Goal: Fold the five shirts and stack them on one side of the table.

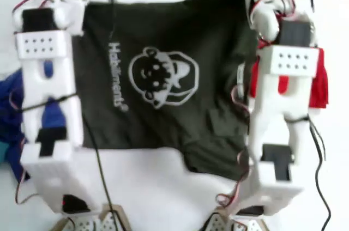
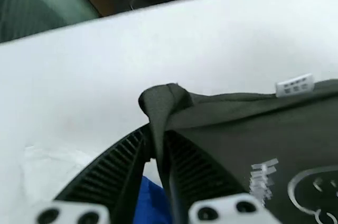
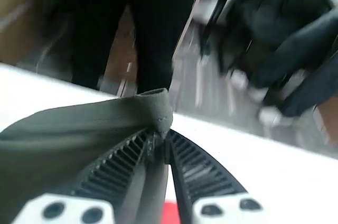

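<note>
A dark green shirt [image 1: 163, 78] with a white cartoon print lies spread flat, face up, across the middle of the table. My left gripper [image 2: 157, 147] is shut on a bunched corner of the dark green shirt [image 2: 248, 129] at the far left of the table. My right gripper [image 3: 162, 140] is shut on a fold of the same shirt [image 3: 79, 129] at the far right, near the table's back edge. A blue shirt [image 1: 12, 105] lies crumpled under the left arm. A red shirt [image 1: 319, 81] lies under the right arm.
The white table [image 1: 163, 187] is bare in front of the green shirt. Red and black cables [image 1: 319, 149] trail off both arms. The table's far edge [image 2: 158, 7] runs close behind both grippers. People's legs [image 3: 153, 34] stand beyond it.
</note>
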`<act>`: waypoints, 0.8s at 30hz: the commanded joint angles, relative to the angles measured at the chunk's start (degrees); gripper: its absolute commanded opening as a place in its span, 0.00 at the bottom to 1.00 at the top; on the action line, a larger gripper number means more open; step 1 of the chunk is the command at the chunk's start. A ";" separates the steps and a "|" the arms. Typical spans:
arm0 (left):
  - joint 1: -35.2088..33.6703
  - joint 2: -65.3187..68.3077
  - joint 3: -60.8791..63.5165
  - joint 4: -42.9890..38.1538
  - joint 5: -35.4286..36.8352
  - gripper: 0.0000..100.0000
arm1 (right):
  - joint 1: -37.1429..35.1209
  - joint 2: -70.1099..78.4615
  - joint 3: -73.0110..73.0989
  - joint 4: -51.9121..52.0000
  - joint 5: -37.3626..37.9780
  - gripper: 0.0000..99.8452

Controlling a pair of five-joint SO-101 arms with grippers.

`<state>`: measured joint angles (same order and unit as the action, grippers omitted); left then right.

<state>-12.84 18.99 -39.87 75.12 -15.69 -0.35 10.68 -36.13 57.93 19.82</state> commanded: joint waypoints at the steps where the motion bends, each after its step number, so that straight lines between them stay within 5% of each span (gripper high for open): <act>1: 1.49 4.22 -4.88 1.14 -0.53 0.03 | 0.66 5.32 -3.16 2.33 -0.26 0.02; 19: 2.99 20.84 -5.93 3.69 -0.62 0.03 | -0.92 25.10 -3.16 9.10 -0.44 0.02; 24: 3.16 20.84 -6.37 9.67 -1.05 0.03 | -1.01 22.46 -3.52 13.32 -0.44 0.02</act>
<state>-10.02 40.88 -43.38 81.10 -16.04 -0.79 36.26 -36.84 68.22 19.82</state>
